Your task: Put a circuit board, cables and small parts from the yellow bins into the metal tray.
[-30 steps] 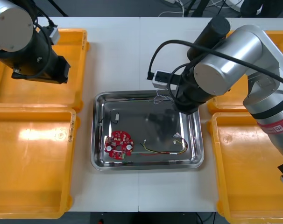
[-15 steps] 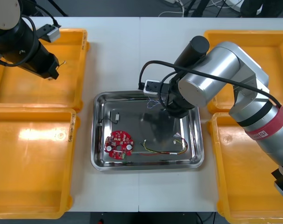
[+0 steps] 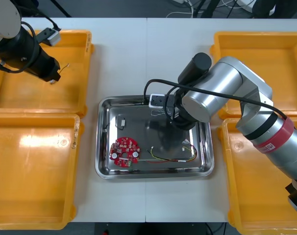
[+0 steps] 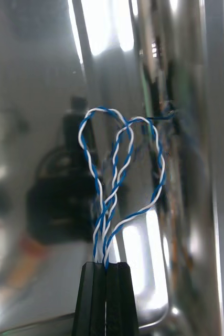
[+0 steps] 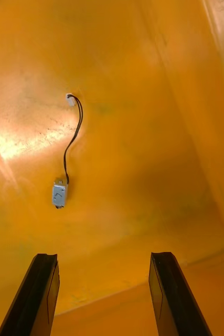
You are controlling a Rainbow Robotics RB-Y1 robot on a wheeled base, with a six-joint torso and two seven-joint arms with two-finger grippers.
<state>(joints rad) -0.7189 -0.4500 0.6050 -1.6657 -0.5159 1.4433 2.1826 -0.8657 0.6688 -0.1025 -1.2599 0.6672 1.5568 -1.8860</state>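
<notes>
Further over tray [image 3: 138, 122], right gripper [image 4: 105, 265] clamped on cable [image 4: 102, 231]; left gripper [image 5: 102, 256] spread above bin [image 3: 36, 98].

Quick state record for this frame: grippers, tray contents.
right gripper: shut on twisted blue and white cable, over shiny metal tray
left gripper: open, above black cable in far left yellow bin
tray contents: round red circuit board, red and yellow cable, small metal part

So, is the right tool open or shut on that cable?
Shut: the right tool pinches the blue and white cable over the metal tray.
</notes>
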